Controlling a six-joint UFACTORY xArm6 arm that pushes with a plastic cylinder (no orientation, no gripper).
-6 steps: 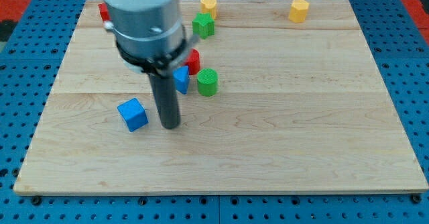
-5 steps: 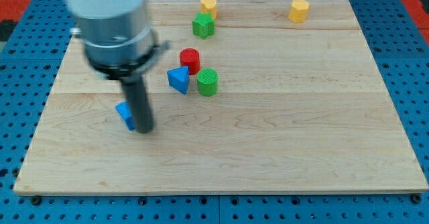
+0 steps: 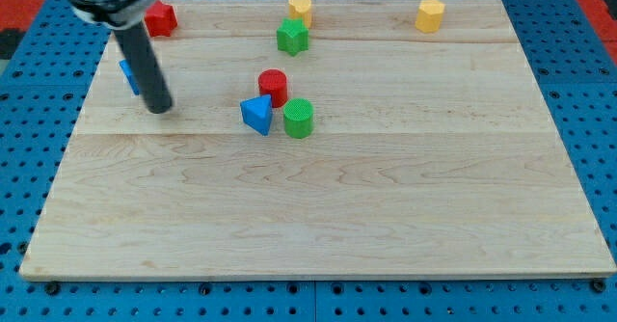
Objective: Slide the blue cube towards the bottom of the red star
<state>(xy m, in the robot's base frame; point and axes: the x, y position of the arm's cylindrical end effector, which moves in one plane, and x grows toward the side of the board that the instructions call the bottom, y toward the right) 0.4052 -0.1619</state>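
The blue cube (image 3: 128, 74) lies near the board's left edge, mostly hidden behind my rod. The red star (image 3: 159, 18) sits at the top left corner, above and slightly right of the cube, with a gap between them. My tip (image 3: 159, 108) rests on the board just right of and below the blue cube, against its right side.
A red cylinder (image 3: 273, 85), a blue triangular block (image 3: 256, 115) and a green cylinder (image 3: 299, 119) cluster near the board's middle. A green block (image 3: 292, 37) and a yellow block (image 3: 300, 9) sit at top centre. Another yellow block (image 3: 430, 14) is at top right.
My tip has swept left and up across the board. The blue cube has gone with it from the lower left middle to just below the red star.
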